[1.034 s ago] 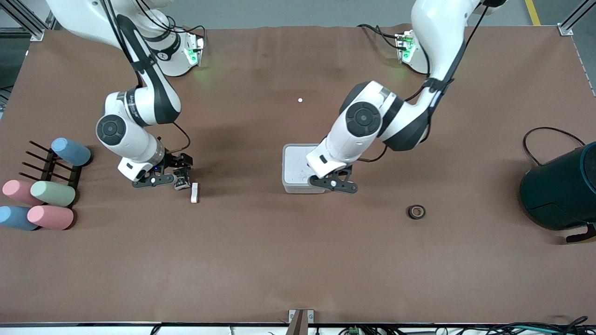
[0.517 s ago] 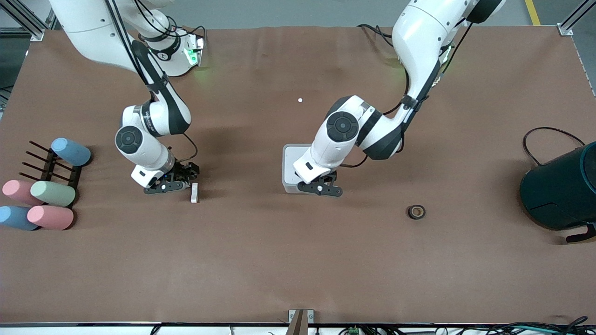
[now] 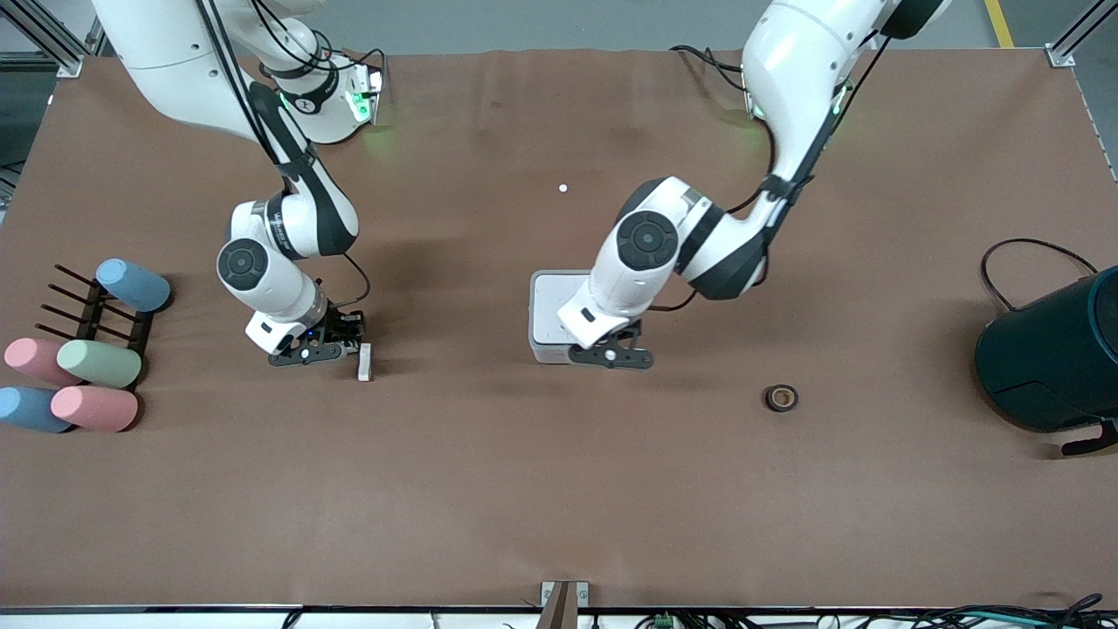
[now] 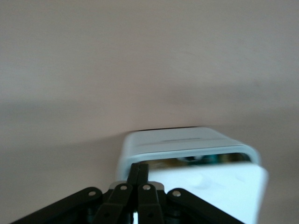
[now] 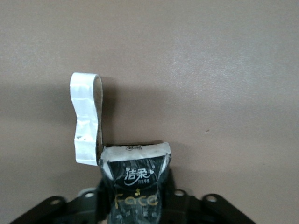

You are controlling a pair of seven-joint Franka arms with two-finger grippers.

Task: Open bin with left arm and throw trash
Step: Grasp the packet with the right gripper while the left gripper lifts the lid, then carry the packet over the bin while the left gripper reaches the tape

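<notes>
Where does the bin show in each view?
Front: the bin is mid-table, partly under the left arm.
Left wrist: the bin sits just past the fingertips, its lid slightly raised.
Right wrist: not in it; only the wrapper and the bar show.
Shared landmark: the left claw, shut at the bin's edge nearer the front camera.

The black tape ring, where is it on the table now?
In the front view the black tape ring lies alone on the brown table, nearer the camera than the white bin, toward the left arm's end.
</notes>
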